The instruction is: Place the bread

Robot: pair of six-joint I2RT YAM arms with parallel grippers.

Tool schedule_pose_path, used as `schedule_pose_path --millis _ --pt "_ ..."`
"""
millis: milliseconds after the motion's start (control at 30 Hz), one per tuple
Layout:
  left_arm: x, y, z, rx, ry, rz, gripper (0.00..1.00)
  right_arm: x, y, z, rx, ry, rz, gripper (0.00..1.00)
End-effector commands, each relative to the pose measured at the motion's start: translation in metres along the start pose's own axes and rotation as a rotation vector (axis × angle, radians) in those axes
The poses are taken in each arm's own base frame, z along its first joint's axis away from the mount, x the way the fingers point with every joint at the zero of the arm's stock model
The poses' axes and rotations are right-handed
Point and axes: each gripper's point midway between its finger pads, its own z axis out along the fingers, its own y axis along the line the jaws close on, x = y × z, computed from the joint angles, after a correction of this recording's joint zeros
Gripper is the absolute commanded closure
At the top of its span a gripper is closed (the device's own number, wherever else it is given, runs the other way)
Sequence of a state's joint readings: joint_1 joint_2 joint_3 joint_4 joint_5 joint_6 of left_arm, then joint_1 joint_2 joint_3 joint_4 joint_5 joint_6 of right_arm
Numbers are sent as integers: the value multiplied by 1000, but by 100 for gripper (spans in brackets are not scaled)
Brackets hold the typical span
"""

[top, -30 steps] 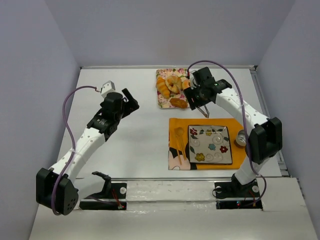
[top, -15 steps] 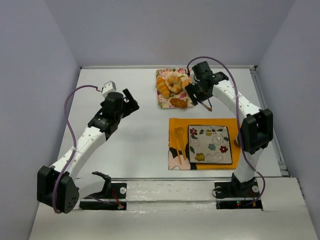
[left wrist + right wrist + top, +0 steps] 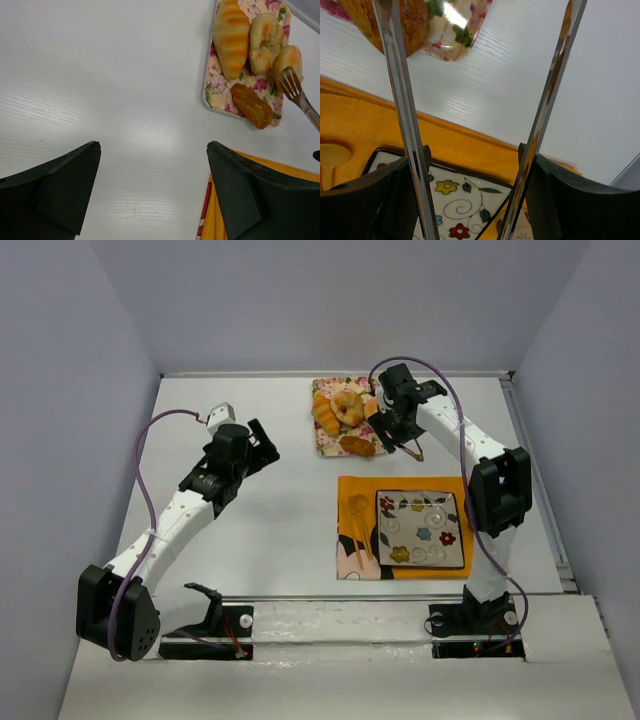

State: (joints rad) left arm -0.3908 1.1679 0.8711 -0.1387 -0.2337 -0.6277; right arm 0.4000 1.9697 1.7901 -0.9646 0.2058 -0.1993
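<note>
The bread (image 3: 372, 408) is a golden orange-brown ring at the right edge of the floral tray (image 3: 330, 448), partly hidden by my right gripper. In the left wrist view the bread (image 3: 291, 56) sits just above the slotted tip of the metal tongs (image 3: 291, 85). My right gripper (image 3: 396, 426) holds the tongs (image 3: 400, 100), whose two arms stand spread apart; its tips are at the tray's right side beside the bread. My left gripper (image 3: 262, 440) is open and empty over bare table left of the tray. The square floral plate (image 3: 420, 510) lies bare on the orange mat (image 3: 350, 490).
The tray also holds a striped croissant (image 3: 231, 37), a pale lumpy ring pastry (image 3: 265, 40) and a dark brown pastry (image 3: 252, 106). A wooden spoon (image 3: 358, 515) lies on the mat left of the plate. Walls close the table's back and sides.
My right arm has moved its gripper and the tongs a little down and sideways. My left arm has barely moved.
</note>
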Motion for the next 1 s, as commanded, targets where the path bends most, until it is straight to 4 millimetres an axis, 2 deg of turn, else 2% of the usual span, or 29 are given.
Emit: schedule_pose_path --millis 0,300,567,767,967 --pt "-21 -15 -3 43 -53 0 1 -12 -14 -3 61 -7 -7 25" --pt "-19 -14 -1 42 -47 2 1 -16 -20 6 90 6 33 28" --pt "-19 -14 0 39 -46 4 1 -16 -15 21 74 28 30 31" --pt "-20 -14 -1 43 -48 2 1 -19 -15 24 77 23 45 38" --pt "-19 -15 -1 47 -48 -2 1 -23 -15 10 66 -11 71 62"
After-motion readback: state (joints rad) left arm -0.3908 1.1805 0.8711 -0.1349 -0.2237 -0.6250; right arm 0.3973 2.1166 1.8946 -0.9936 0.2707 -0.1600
